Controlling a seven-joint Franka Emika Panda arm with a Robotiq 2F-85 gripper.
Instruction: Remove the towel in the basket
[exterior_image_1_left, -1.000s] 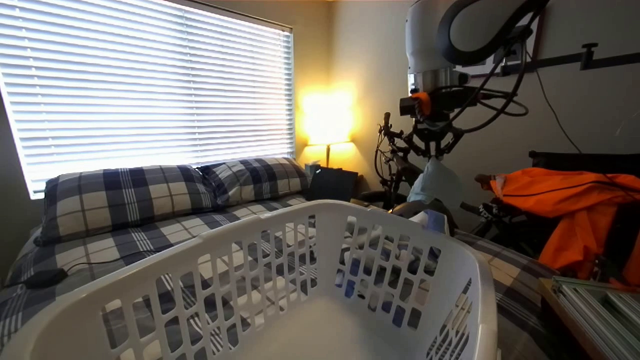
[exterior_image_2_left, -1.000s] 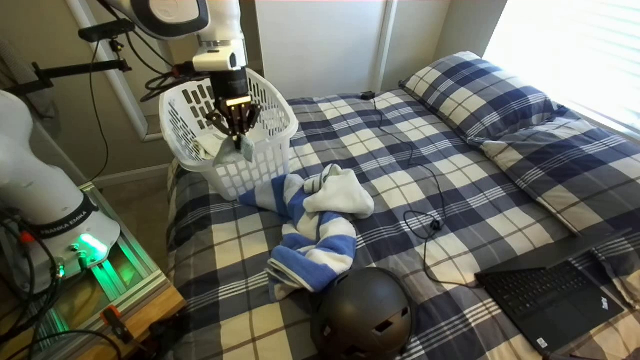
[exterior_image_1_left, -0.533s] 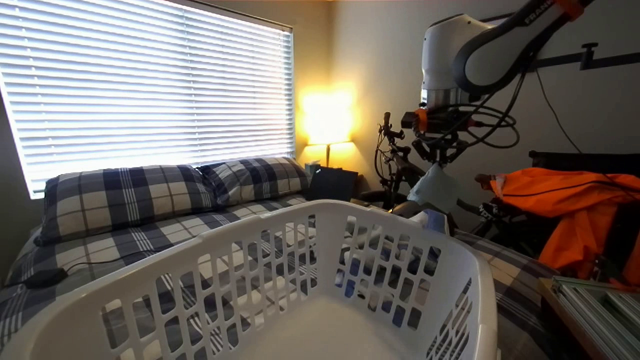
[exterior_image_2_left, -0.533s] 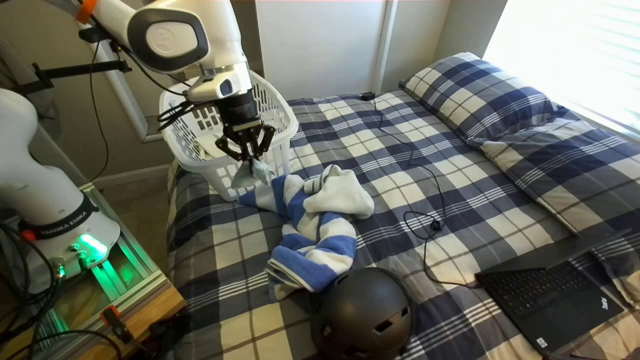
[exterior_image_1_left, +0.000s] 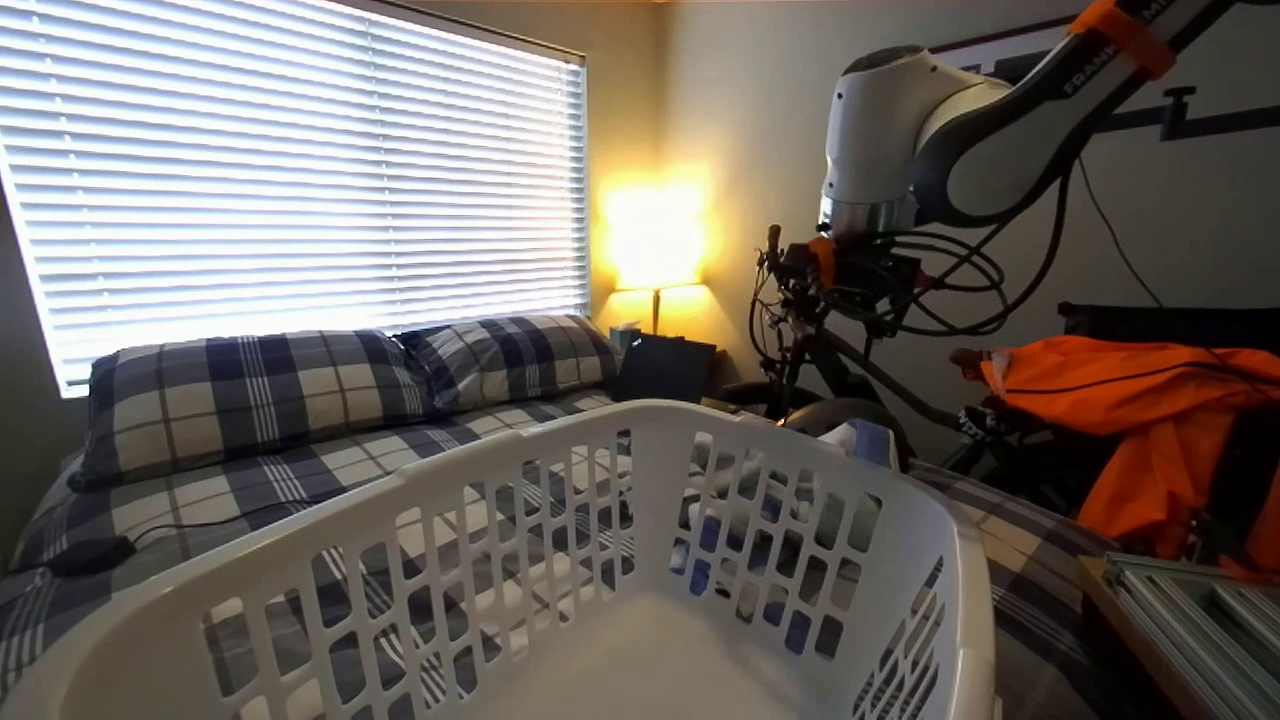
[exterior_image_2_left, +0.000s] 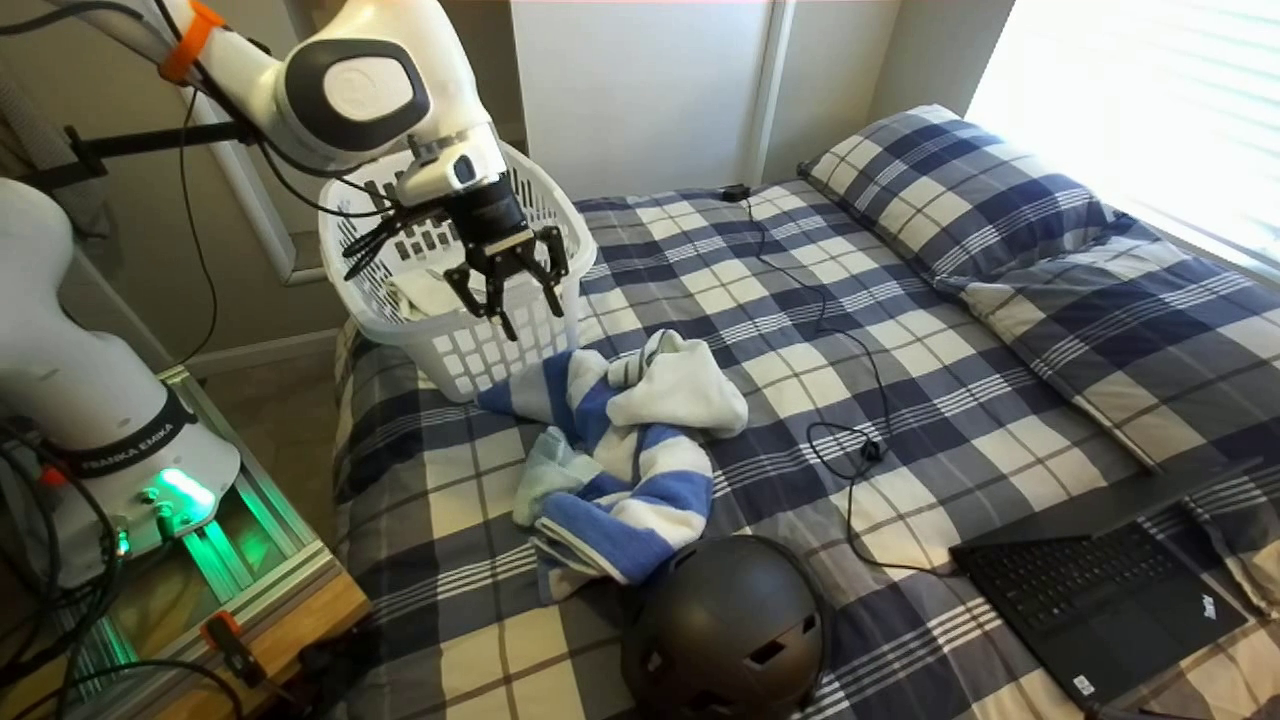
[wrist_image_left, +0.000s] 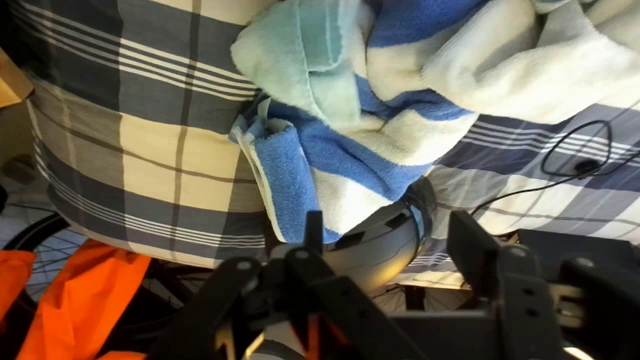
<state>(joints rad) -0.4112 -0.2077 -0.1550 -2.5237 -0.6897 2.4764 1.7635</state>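
Bed in navy, grey and cream plaid (exterior_image_2_left: 780, 480) now holds a small, pale aqua towelling cloth (exterior_image_2_left: 545, 478)

Above it, the jointed white arm with black trim (exterior_image_1_left: 875, 140) has come lower than half a second ago, its wrist leaning further from upright. The large white plastic laundry basket (exterior_image_1_left: 655, 480) with slotted lattice walls stands unmoved at the edge of the bed. The crumpled towel in broad blue and white stripes (exterior_image_2_left: 650, 480) keeps its place outside the basket, one end at the basket's foot. A rounded black helmet with vents (exterior_image_2_left: 725, 630) stays at its other end, and a bunched white cloth (exterior_image_2_left: 685, 390) still lies against the stripes. The black two-fingered claw (wrist_image_left: 386, 232) hangs over the bed with its fingers (wrist_image_left: 314, 232) spread well apart; half a second earlier they were pinched on the aqua cloth. That cloth has since dropped below them and rests outside the basket, partly on the plaid and partly over the striped towel.
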